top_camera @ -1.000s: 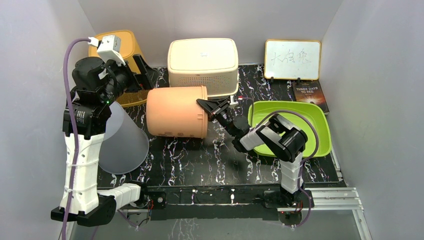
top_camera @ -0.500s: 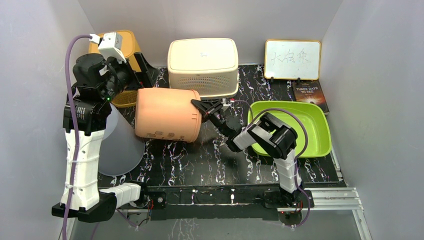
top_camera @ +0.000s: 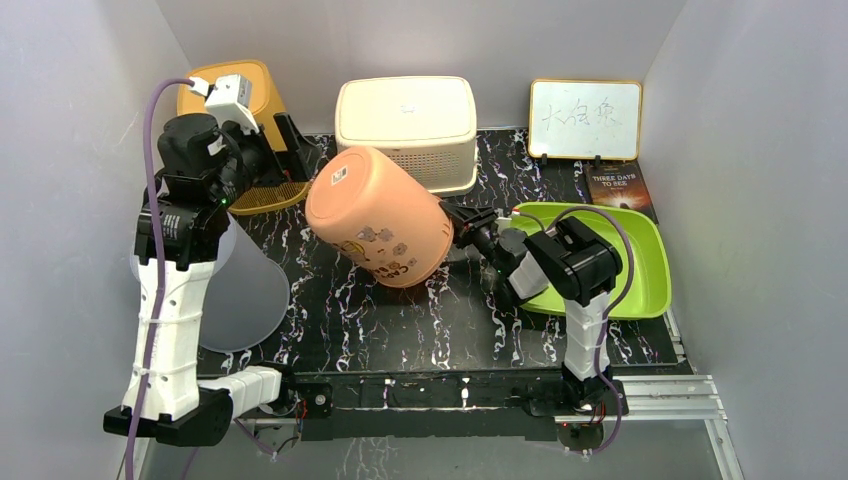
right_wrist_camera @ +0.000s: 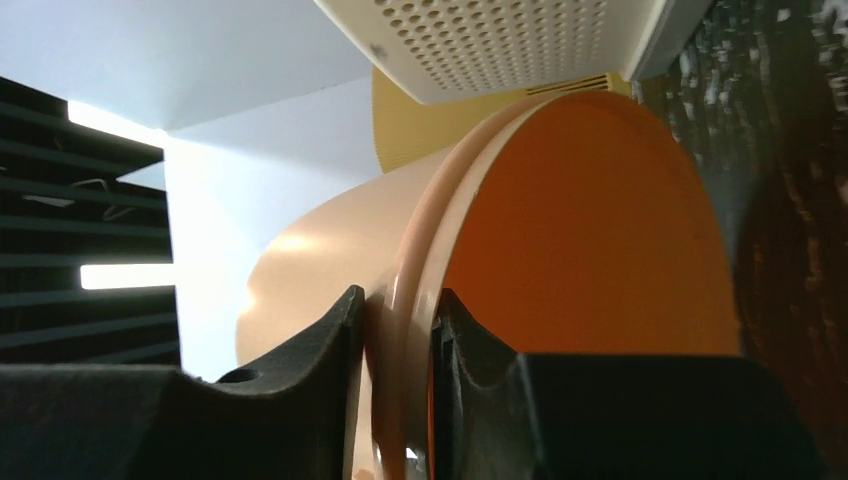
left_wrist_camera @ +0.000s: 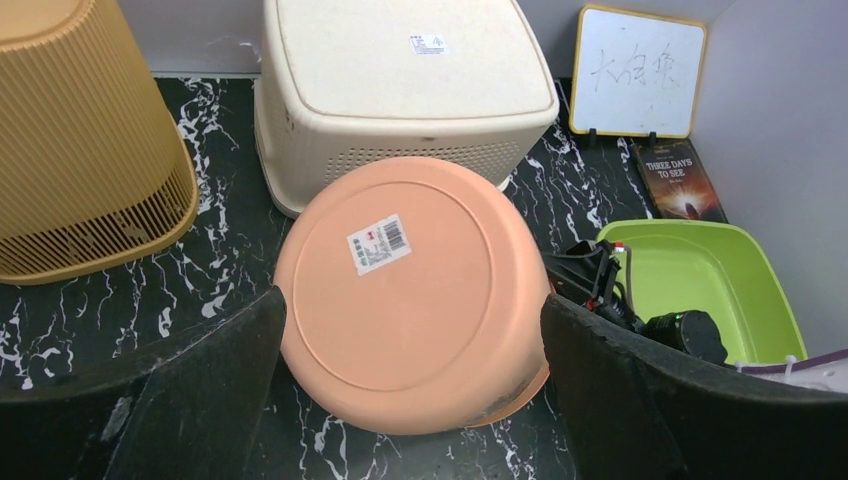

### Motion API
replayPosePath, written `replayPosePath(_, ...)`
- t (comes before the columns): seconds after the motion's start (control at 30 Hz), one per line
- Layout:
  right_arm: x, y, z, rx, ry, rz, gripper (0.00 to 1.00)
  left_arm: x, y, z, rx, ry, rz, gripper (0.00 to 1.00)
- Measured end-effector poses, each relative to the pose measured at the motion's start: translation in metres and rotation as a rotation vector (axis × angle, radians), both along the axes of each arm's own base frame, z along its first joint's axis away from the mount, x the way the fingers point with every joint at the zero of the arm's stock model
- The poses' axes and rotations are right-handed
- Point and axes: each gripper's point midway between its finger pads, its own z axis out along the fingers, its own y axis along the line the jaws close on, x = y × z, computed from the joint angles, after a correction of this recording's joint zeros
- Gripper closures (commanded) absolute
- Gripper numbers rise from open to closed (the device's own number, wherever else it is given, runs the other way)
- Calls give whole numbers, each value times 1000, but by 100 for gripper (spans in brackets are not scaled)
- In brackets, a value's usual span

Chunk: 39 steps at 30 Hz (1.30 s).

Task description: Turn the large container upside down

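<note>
Black marbled table [top_camera: 400,322], tilted orange container [top_camera: 378,225], rim between fingers [right_wrist_camera: 312,362] of right tool [right_wrist_camera: 398,310]

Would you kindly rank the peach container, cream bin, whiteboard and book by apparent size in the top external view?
Largest: peach container and cream bin, which look about alike, so I leave them unranked.
Next: whiteboard.
Smallest: book.

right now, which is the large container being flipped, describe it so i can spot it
On the black marble table, look just in front of the cream perforated bin at the back. The peach bucket leans there, its rim pinched by the right gripper. Unlike the yellow slatted basket and green tray nearby, it is smooth-walled with a barcode sticker on its base.
</note>
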Motion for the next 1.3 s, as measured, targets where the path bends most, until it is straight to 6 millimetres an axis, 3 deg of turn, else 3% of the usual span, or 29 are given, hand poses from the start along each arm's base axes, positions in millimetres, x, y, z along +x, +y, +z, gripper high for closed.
replayPosePath(0.1, -3, -8, -12, -59, -6, 8, 51, 1, 0, -10, 4, 22, 0, 2)
replayPosePath(0.13, -4, -10, -15, -80, -12, 14, 50, 2, 0, -12, 5, 27, 0, 2)
replayPosePath(0.27, -10, -14, -26, -156, -43, 45, 49, 4, -1, -19, 7, 39, 0, 2)
replayPosePath(0.63, -9, -26, -30, -241, -113, 55, 48, 9, -2, -16, 2, 19, -1, 2)
replayPosePath(0.83, 3, -42, -34, -324, -166, 16, 47, 11, -2, -20, 3, 25, -2, 2)
replayPosePath(1.1, 15, -41, -47, -456, -192, 15, 47, 12, -3, -27, 6, 43, -2, 2)
replayPosePath(1.3, 24, -46, -61, -649, -166, 11, 47, 13, -3, -28, 5, 44, -6, 2)
